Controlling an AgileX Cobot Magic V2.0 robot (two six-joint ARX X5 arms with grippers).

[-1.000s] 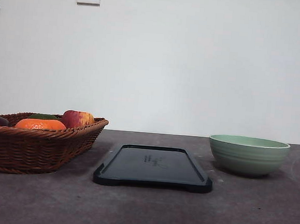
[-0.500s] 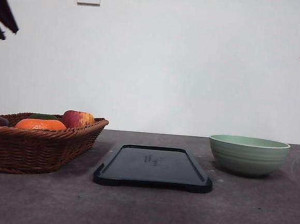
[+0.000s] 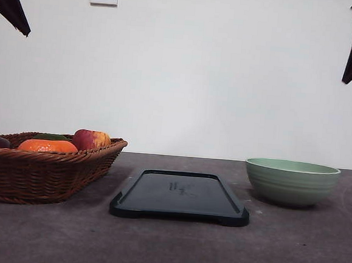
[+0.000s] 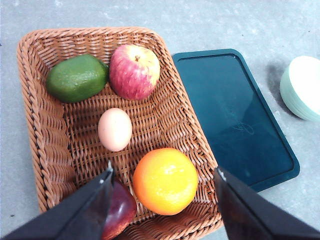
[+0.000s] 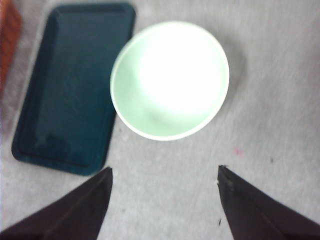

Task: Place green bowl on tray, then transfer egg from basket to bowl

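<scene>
Below the right claw [image 5: 165, 172], wide open and empty, sits the bowl [image 5: 170, 80], beside the tray [image 5: 75, 90]; left claw [image 4: 162, 172] gapes, empty, over the basket [image 4: 47, 140].

One basket [image 4: 165, 75] holds five items; one tray [image 4: 235, 120], one green bowl [image 4: 302, 87].

Grey table [image 3: 173, 247], kinda mottled stone-look surface. Three things sit straight on it, in a row: basket [image 3: 38, 172] on left, tray [image 3: 180, 196] in middle (dark, flat, on short feet), green bowl [image 3: 291, 182] on right. Tray sits just beside basket, bowl near tray's other side but not touching. Bare table in front of all three.
</scene>
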